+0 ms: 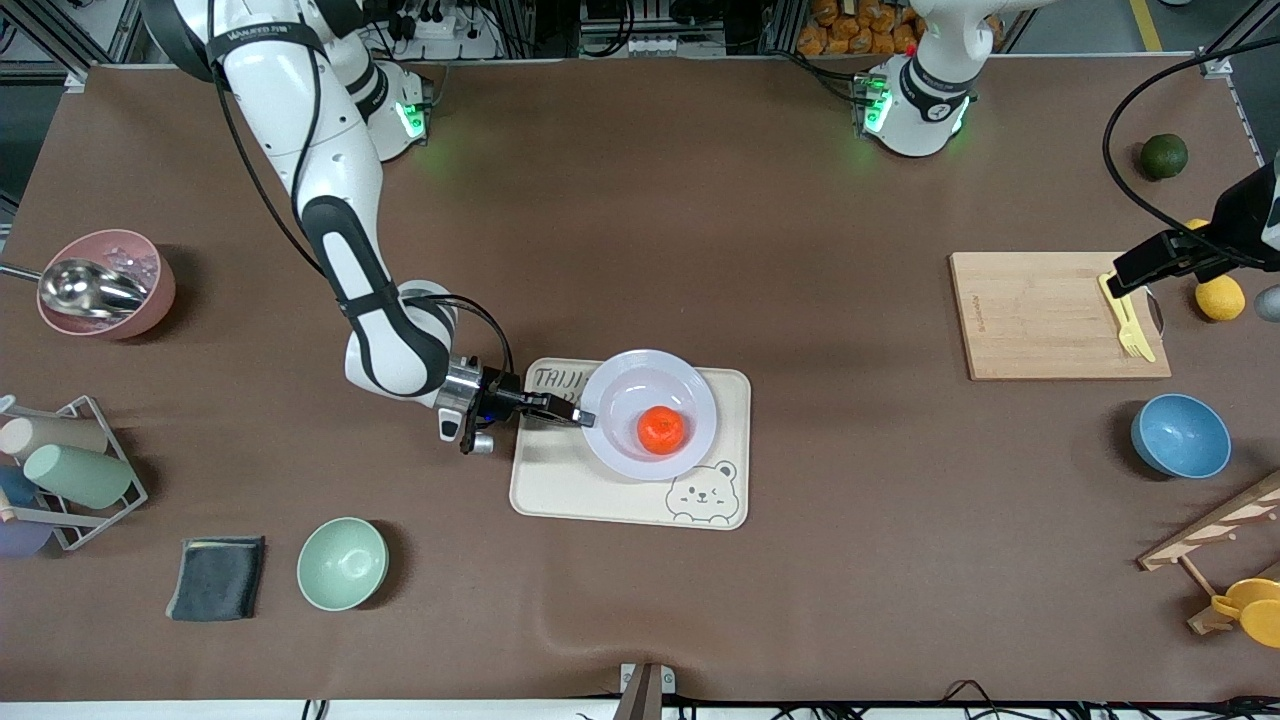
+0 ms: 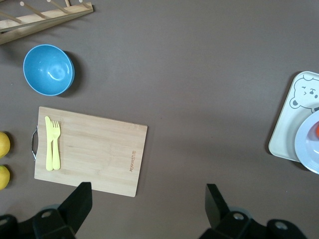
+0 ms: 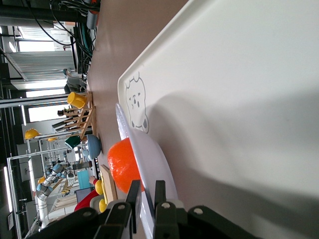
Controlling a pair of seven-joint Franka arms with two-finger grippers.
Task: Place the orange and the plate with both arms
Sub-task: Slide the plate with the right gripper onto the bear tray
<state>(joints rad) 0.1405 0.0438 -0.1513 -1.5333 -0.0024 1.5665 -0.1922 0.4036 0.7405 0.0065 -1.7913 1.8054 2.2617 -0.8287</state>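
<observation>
Right gripper (image 1: 583,415): lying low over the cream bear tray (image 1: 560,490), its fingers (image 3: 133,191) standing narrowly apart on either side of the plate's rim at the edge toward the right arm's end; whether they are pressing the rim cannot be told

Plate (image 1: 612,390): sitting on the tray, its rim overhanging the tray's edge farthest from the front camera

Orange (image 1: 661,429): resting in the plate's well, nearer the front camera than its centre; showing in the right wrist view (image 3: 122,167) just past the rim

Left gripper (image 2: 147,196): hanging over the cutting board (image 1: 1040,315) near the left arm's end of the table, fingers (image 2: 77,199) spread wide, holding nothing, waiting

On the board: a yellow fork (image 1: 1128,322) lying near the edge toward the left arm's end

Open room: bare brown table (image 1: 850,450) stretching between the tray and the board; blue bowl (image 1: 1180,435) lying nearer the front camera than the board; mint bowl (image 1: 342,563) sitting well apart from the tray, nearer the front camera
</observation>
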